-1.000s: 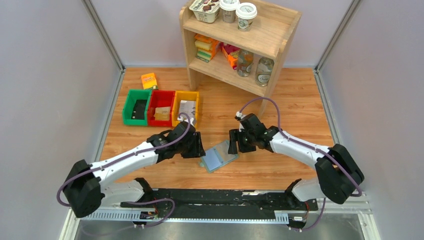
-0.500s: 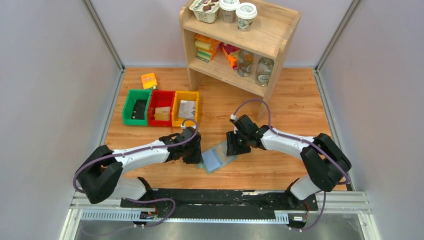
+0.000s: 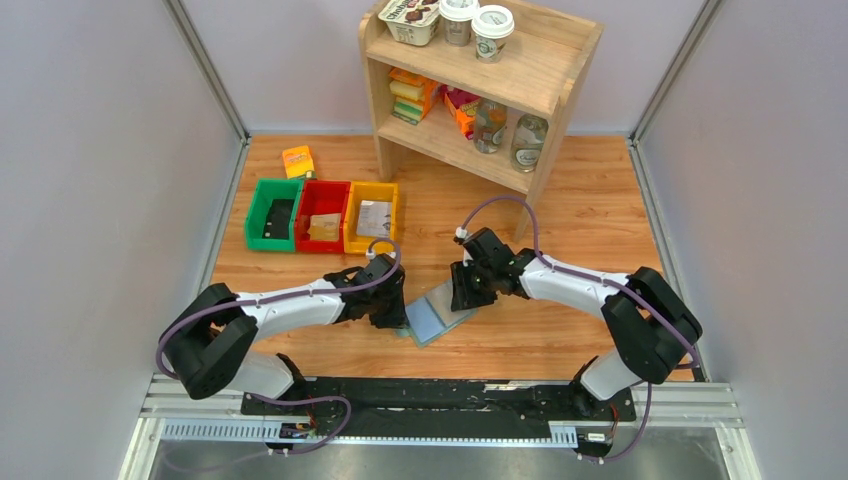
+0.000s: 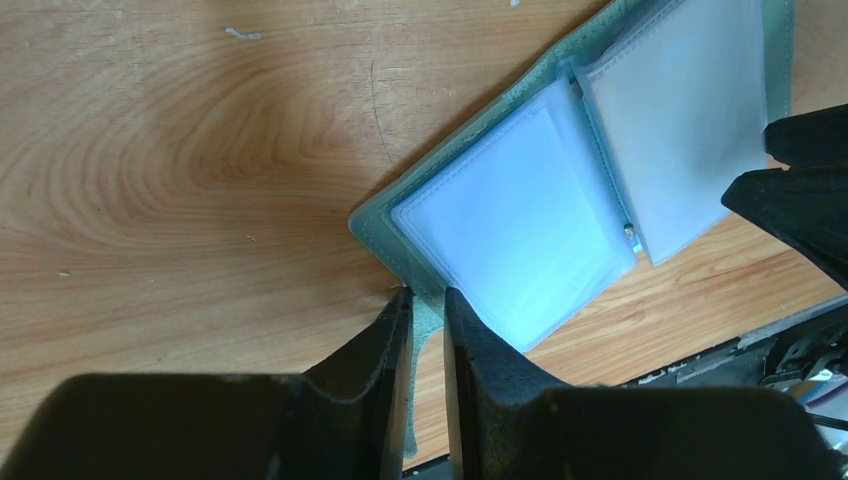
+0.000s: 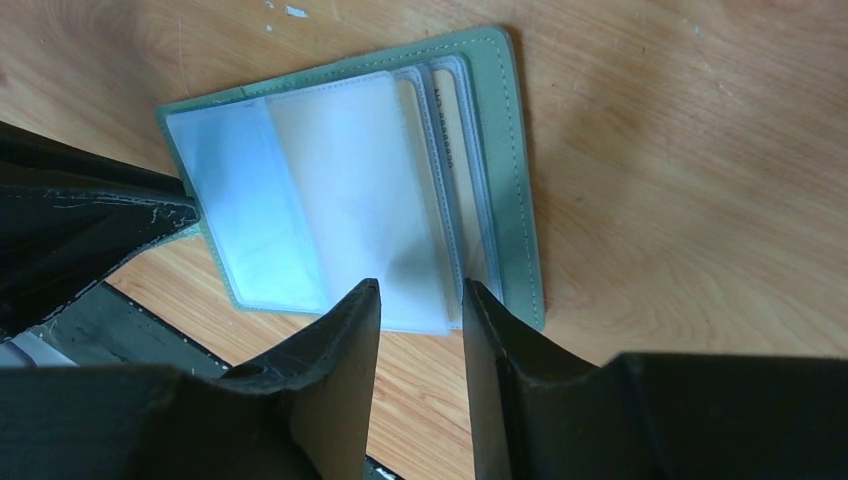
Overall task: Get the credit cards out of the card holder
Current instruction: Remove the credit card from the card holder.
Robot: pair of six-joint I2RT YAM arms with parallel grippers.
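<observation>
Fingers of my left gripper (image 4: pixel 425 300) stand almost together astride the green corner edge of the card holder (image 4: pixel 520 210); whether they pinch it, I cannot tell. The holder lies open and flat on the wooden table (image 3: pixel 560 330) just beyond my bases, with cards (image 5: pixel 447 140) tucked in its slots. My right gripper (image 5: pixel 420 290) hangs over the opposite side, fingers apart and unclenched. Farther off sit a green bin (image 3: pixel 272 213), a red bin (image 3: pixel 322 215), a yellow bin (image 3: pixel 372 217), an orange packet (image 3: pixel 298 160) and a wooden shelf (image 3: pixel 480 80).

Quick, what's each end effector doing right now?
Left end effector: nearly closed on edge of the card holder, grip unclear.
Right end effector: open.
</observation>
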